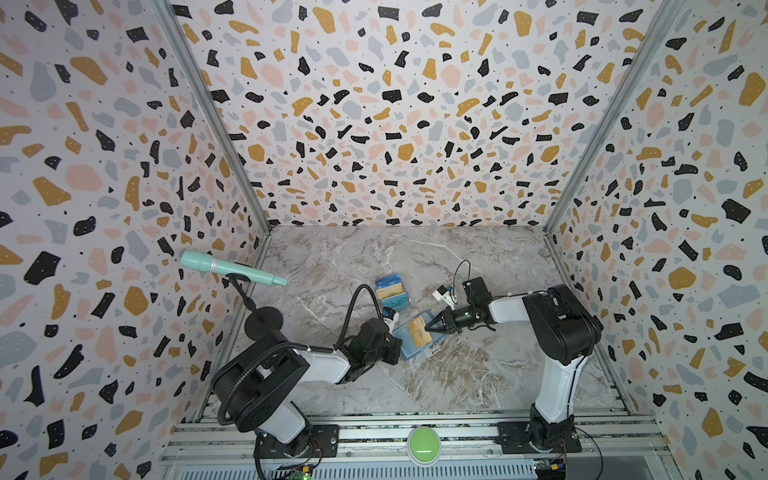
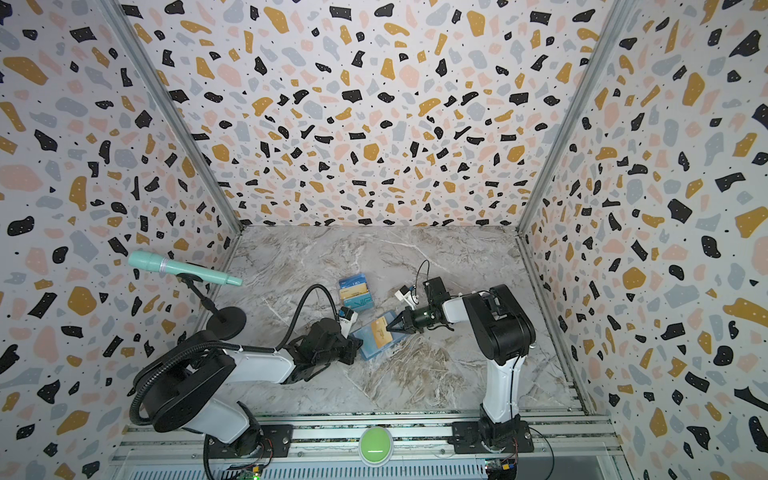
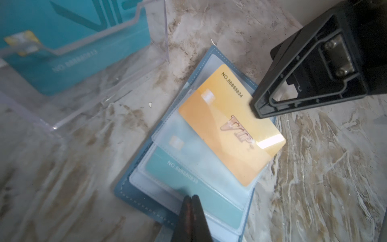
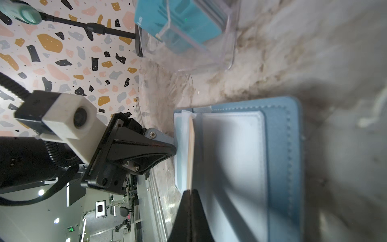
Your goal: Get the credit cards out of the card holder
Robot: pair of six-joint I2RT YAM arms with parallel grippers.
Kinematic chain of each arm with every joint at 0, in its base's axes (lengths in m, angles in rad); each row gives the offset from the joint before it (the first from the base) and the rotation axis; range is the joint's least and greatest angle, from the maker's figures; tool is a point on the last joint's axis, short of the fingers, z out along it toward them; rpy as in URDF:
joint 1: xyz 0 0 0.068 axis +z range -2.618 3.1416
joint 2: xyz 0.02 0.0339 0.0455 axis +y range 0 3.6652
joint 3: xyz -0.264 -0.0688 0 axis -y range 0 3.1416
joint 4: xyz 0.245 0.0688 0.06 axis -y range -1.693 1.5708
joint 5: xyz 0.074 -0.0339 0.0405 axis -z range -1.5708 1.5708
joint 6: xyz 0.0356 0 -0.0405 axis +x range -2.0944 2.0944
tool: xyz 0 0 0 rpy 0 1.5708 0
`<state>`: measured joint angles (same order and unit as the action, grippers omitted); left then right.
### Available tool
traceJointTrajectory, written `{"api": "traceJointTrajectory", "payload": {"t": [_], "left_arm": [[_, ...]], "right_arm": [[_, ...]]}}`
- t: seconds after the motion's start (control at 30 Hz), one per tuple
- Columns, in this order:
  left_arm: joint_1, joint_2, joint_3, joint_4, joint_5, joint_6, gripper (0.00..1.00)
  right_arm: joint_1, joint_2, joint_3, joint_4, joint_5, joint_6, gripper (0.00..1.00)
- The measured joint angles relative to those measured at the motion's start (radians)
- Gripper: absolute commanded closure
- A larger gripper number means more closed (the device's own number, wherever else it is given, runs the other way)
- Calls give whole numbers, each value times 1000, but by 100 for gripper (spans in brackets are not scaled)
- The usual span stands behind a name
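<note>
**Gold card pinched at the open card holder**

Top views: the card holder point(image 1: 413, 337) lies open on the table point(image 1: 457, 374), just in front of the acrylic stand point(image 2: 355, 294) holding cards.

Left wrist: teal card point(image 3: 194, 184) sleeved; left claw point(image 3: 191, 198) pressed together on the holder's edge.

Right wrist: right claw point(image 4: 190, 191) pinches the gold card point(image 4: 191, 155).

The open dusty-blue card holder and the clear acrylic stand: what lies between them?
Only bare marble tabletop separates card holder and stand, in the left wrist view.
</note>
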<state>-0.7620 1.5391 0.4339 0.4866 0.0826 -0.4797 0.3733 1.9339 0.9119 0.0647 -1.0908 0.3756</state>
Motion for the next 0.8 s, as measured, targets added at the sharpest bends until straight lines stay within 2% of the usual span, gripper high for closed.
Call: {"api": "traceJointTrajectory", "payload": {"t": [0.8], "left_arm": [[0, -6, -3, -5, -6, 21, 97]], "right_arm": [[-88, -109, 89, -257, 152, -157, 100]]}}
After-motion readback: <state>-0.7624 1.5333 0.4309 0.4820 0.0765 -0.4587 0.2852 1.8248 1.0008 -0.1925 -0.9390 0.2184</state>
